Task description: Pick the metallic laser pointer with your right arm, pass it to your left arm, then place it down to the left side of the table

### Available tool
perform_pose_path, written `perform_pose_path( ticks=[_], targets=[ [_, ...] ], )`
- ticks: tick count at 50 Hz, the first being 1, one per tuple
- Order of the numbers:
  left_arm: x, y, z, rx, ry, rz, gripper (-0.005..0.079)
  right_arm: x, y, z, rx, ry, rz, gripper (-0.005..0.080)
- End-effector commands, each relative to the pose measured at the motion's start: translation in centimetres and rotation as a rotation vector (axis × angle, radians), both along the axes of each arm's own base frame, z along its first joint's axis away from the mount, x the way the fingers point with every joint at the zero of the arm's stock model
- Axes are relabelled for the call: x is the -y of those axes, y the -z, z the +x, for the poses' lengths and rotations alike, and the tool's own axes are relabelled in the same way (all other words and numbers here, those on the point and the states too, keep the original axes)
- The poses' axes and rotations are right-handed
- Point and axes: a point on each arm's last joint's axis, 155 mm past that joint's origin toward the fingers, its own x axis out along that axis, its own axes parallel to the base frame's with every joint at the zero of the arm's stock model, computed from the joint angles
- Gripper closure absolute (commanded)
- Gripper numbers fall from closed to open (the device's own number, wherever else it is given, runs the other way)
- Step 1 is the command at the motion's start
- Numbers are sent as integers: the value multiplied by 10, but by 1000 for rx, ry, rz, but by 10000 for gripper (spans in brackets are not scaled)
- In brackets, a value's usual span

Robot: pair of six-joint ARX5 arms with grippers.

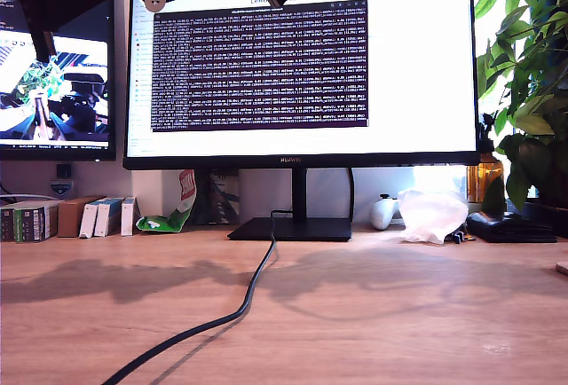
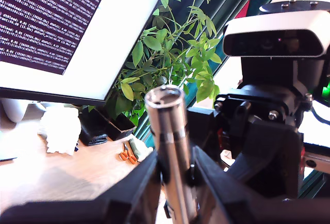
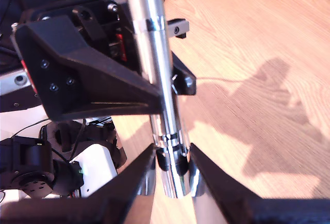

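Pointer [image 3: 154, 74] held between both grippers above table [image 1: 355, 314]; cable [image 1: 253, 292] before monitor [image 1: 302, 57]; plant [image 1: 528, 92] probably behind, exterior view's right.

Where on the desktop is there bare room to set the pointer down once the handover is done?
The table is bare on both sides of the black cable, which curves across its front. The exterior view's left patch is wide open. It is crowded along the back: small boxes, monitor stand, white plastic bag.

My first gripper [image 2: 175, 175] and my second gripper [image 3: 172, 164] are both raised well above the table, facing each other, each with its dark fingers closed on the same metallic laser pointer [image 3: 154, 64] from opposite ends.
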Motion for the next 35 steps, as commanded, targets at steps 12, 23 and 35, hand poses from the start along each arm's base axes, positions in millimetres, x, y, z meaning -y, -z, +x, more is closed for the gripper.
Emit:
perform_pose_path(
  ticks=[12,23,35],
  targets=[
    [-5,8,11,83,-62,65,767,-9,0,-11,-8,-37,10,481],
    [-10,20,18,123,-100,127,767,-6,1,-13,-15,-37,1,482],
    [-18,31,22,150,-117,182,767,10,10,1,22,-7,-59,667]
  ],
)
